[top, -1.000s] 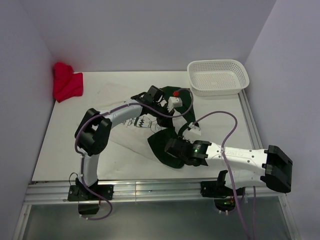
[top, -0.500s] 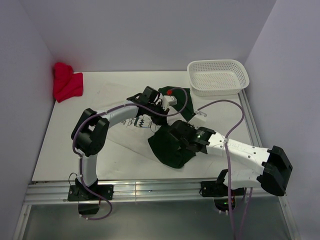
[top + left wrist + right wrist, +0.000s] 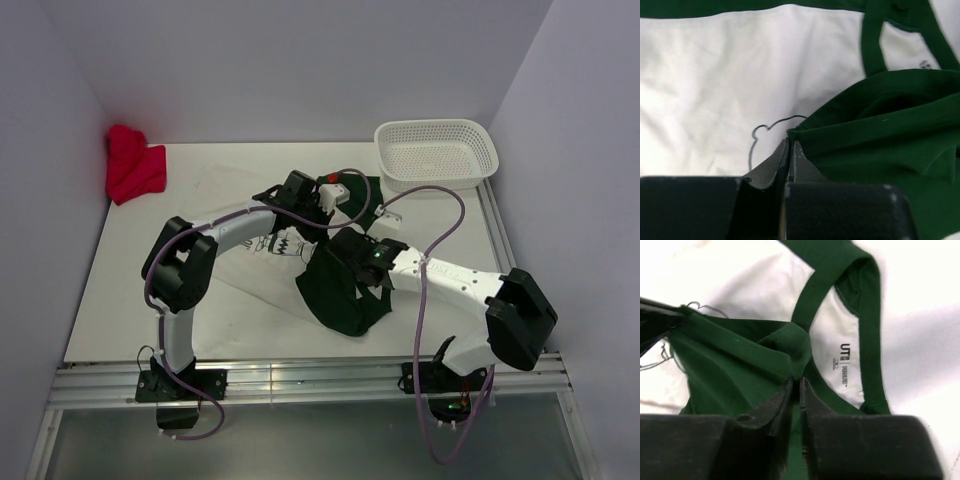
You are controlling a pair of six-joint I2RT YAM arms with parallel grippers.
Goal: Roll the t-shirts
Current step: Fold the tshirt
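Looks like mid-fold on the off-white t-shirt with dark green sleeves and collar, one sleeve bunched up in the middle of the worktop (image 3: 130,290), lying partly over the off-white body that's spread flat under it. The left arm (image 3: 240,225) reaches in from the left. Its jaws are closed tight on an edge of the green cloth, I'd guess to pin that side so it doesn't slide while the other side gets folded over. The right arm (image 3: 450,280) has its jaws at a green fold right by the collar (image 3: 867,315). They're almost together with a thin slit between them, and I can't tell if they're gripping or letting go. Versus 1 second back, the right arm was stretched low along the near side with its elbow way out right. Now the elbow has swung in and the jaws have gone further in, dragging the near green sleeve up into a taller heap. The left jaws shifted a bit left and far. The white basket (image 3: 440,182) at far right and the red cloth (image 3: 133,170) at far left haven't budged.
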